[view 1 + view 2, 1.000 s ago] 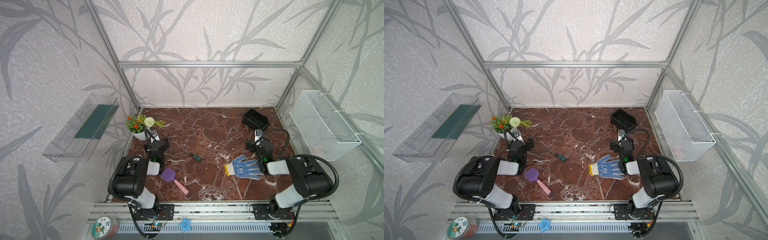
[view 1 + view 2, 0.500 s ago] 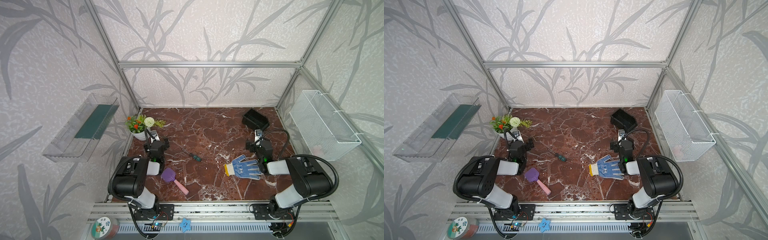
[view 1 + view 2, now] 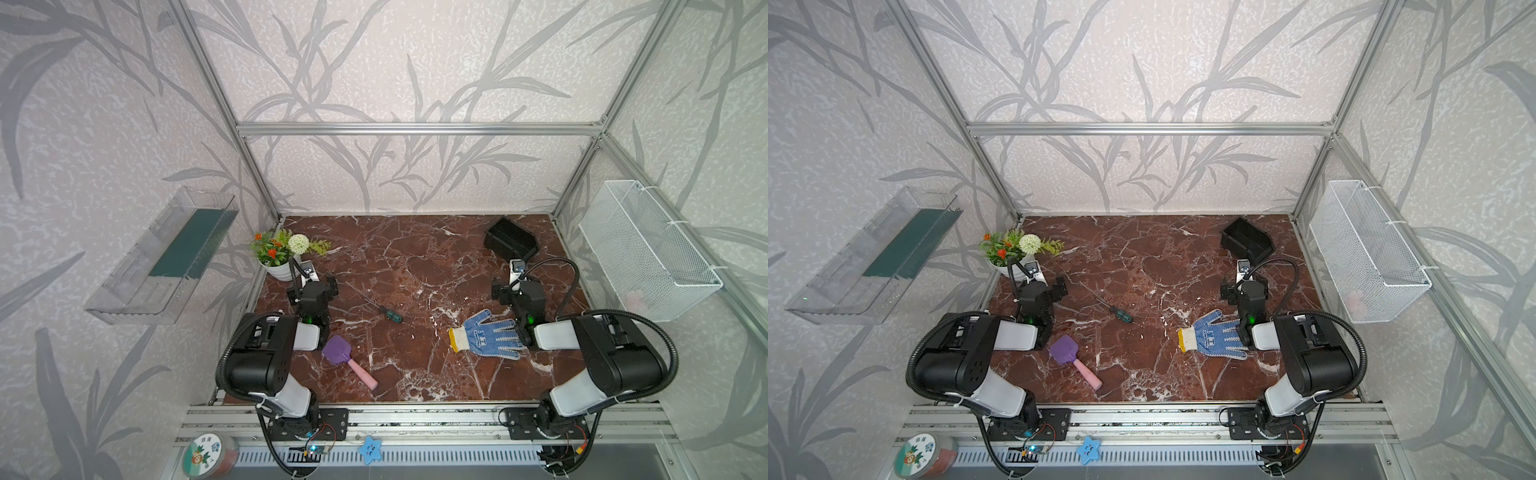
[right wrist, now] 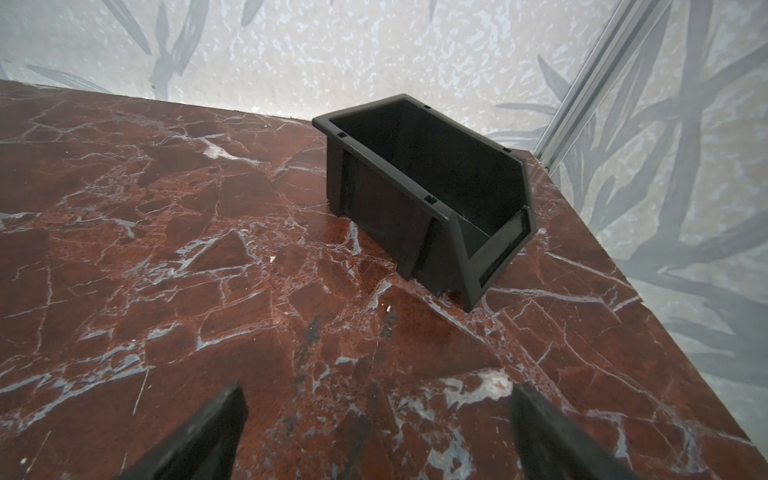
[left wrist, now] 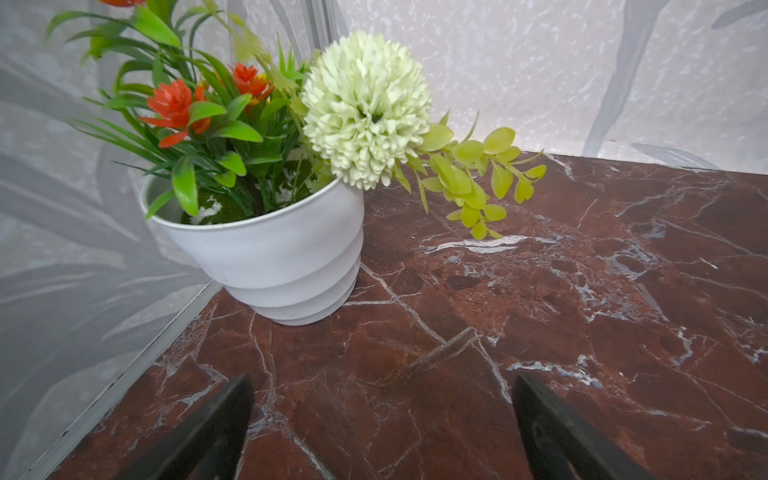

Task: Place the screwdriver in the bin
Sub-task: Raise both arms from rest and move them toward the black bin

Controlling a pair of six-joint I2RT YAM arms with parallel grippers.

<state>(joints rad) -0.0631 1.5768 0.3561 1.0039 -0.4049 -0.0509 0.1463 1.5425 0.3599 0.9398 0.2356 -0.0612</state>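
Right wrist view: bin (image 4: pixel 419 195) empty; right gripper (image 4: pixel 376 432) open.

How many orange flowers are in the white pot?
3 show. In the left wrist view, one orange flower sits low among the leaves, another beside the big white pompom flower, a third is cut off at the picture's edge. Leaves may hide more.

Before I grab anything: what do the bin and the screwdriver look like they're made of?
Bin: looks like moulded black plastic, matte, with ribbed walls, a thick rim and small moulding notches.
Screwdriver: thin dark shaft, probably metal; the teal and black handle looks like plastic or rubber, but it is too small in both top views to tell which.
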